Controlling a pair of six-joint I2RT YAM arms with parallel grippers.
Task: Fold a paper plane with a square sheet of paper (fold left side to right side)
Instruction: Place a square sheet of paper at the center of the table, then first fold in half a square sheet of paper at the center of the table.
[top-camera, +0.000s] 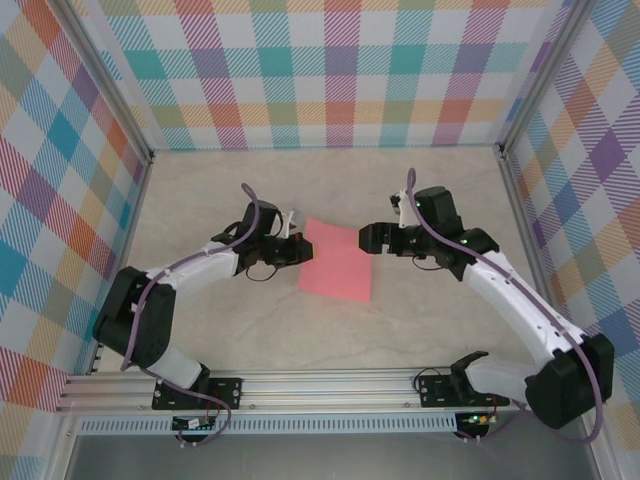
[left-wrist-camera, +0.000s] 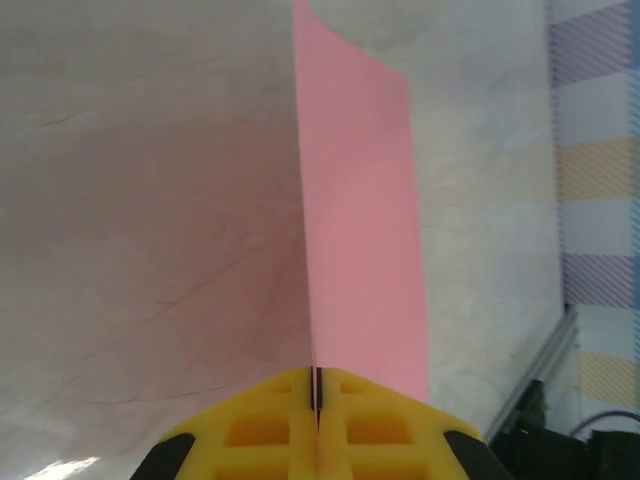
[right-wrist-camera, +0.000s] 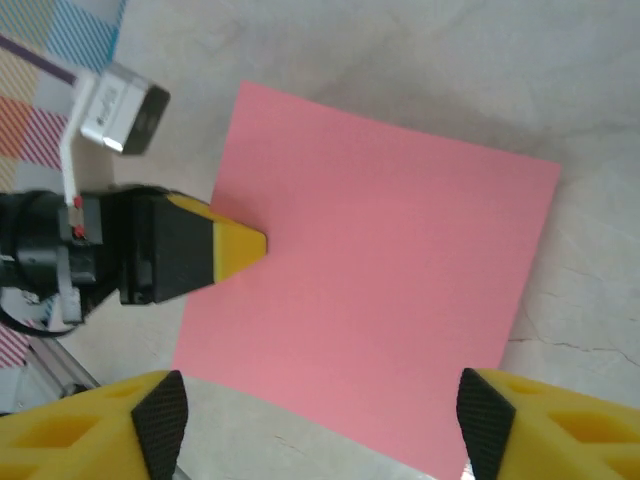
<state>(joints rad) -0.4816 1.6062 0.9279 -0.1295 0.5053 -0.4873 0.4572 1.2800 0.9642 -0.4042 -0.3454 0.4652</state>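
Left claw (top-camera: 298, 244) (left-wrist-camera: 316, 388) (right-wrist-camera: 252, 244) is closed tight, its yellow blocky fingers pressed together on the left edge of the thin plain salmon-pink square sheet of paper (top-camera: 338, 262) (left-wrist-camera: 360, 250) (right-wrist-camera: 380, 280), about halfway along that edge. In the left wrist view the paper runs straight out of the closed seam and away from the camera. Right claw (top-camera: 368, 238) (right-wrist-camera: 325, 412) is spread wide, holding nothing. Its yellow fingers with black tip pads stand far apart over the sheet's opposite side, and whether they touch the paper cannot be told. The sheet is smooth and matte with sharp corners, and no crease is visible. It sits mid-tabletop between the two arms on the beige marble-veined tabletop (top-camera: 420, 330) (left-wrist-camera: 150, 200) (right-wrist-camera: 450, 60). A pinkish tint falls on the stone left of the pinched edge, and how far that edge is lifted cannot be told. The sides are about equal, so neither axis dominates. From above the sheet sits slightly turned, its side edges running roughly near to far, with one corner pointing far-left by the left claw. Pastel plaid walls (top-camera: 330, 60) enclose the tabletop. A ribbed aluminium rail (top-camera: 330, 385) carries both white-and-black arm bases.
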